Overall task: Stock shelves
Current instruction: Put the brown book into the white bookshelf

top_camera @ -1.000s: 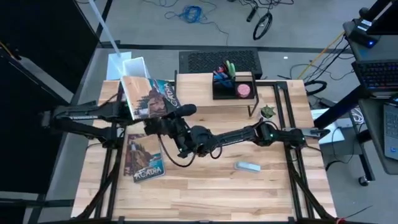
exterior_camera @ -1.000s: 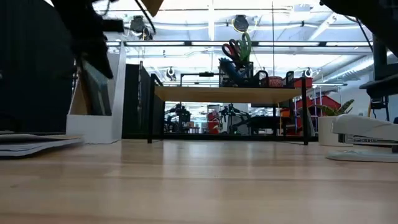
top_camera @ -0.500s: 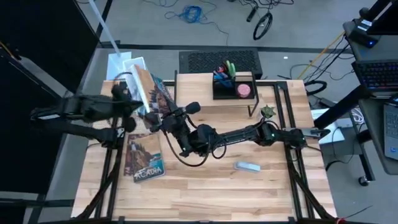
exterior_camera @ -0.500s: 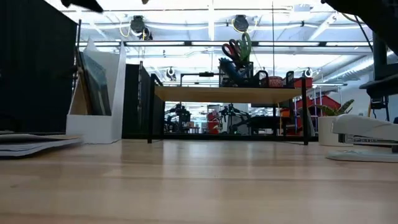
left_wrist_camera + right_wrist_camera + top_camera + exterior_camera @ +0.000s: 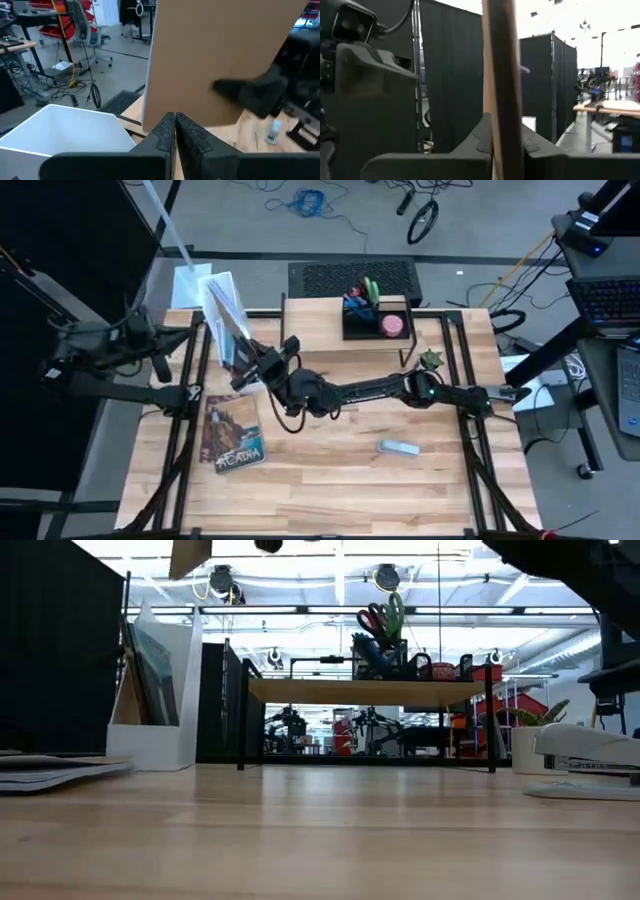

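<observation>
Change: my left claw point(image 5: 160, 350) let go, fingers pressed together, drawn back from the white file box point(image 5: 222, 285).
Book: thin brown-backed book point(image 5: 228, 328) pinched by my right claw point(image 5: 250, 370), upright beside box.
Shelves: low light-wood riser point(image 5: 325, 330) right of box; book not yet stocked.

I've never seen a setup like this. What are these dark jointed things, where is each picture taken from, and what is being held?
They are two robot arms at a wooden table, each ending in a two-finger gripper. One picture looks straight down, one looks level across the tabletop, and two come from cameras on the wrists. The right gripper is clamped on the edge of a thin book, held upright near the white file box. The left gripper is shut, apparently empty, close to that book. On the table lie a second book and a stapler. At the back stands the low wooden shelf.
</observation>
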Robot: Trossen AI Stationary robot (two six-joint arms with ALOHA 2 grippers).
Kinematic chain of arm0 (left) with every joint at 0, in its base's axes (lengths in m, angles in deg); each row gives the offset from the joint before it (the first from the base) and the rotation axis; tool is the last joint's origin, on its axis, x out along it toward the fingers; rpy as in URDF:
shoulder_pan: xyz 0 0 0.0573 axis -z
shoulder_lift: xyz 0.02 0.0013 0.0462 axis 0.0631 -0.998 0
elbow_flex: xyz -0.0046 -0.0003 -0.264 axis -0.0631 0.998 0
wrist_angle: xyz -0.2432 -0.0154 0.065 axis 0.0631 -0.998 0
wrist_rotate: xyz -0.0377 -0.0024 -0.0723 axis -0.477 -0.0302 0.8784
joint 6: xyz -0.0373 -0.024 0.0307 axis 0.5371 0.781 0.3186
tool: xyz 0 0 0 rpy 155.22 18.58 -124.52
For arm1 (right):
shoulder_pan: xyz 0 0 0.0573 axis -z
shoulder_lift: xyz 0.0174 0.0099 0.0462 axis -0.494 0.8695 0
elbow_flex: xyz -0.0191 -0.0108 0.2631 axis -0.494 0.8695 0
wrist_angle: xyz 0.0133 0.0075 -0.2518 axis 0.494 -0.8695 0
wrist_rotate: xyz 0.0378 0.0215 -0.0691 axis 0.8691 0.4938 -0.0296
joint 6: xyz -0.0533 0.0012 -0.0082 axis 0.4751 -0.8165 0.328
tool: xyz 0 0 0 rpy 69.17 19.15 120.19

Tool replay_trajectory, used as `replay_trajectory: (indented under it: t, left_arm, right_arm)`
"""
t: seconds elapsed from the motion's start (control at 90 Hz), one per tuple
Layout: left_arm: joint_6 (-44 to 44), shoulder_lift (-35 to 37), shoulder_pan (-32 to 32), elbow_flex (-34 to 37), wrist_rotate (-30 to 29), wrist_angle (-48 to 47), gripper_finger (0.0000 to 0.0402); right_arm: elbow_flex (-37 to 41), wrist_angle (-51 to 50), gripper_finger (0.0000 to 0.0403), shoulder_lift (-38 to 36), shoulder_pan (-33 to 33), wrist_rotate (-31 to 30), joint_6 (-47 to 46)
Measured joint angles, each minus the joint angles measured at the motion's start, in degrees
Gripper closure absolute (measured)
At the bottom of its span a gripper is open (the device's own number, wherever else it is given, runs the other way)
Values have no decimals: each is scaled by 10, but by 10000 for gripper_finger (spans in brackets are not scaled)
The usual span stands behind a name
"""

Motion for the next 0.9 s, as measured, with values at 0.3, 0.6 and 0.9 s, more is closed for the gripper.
replay_trajectory:
  t: [0.3, 0.6, 0.9]
  left_arm:
    - [-10, -1, 0, 1, 3, -1, 401]
    - [-10, 0, 0, 1, 5, -2, 401]
    - [-10, -1, 0, 1, 6, -2, 401]
  right_arm:
    - [0, -2, 402, 43, 24, -7, -91]
    - [0, -15, 402, 74, 33, 14, -123]
    - [0, 3, 403, 114, 43, 10, -165]
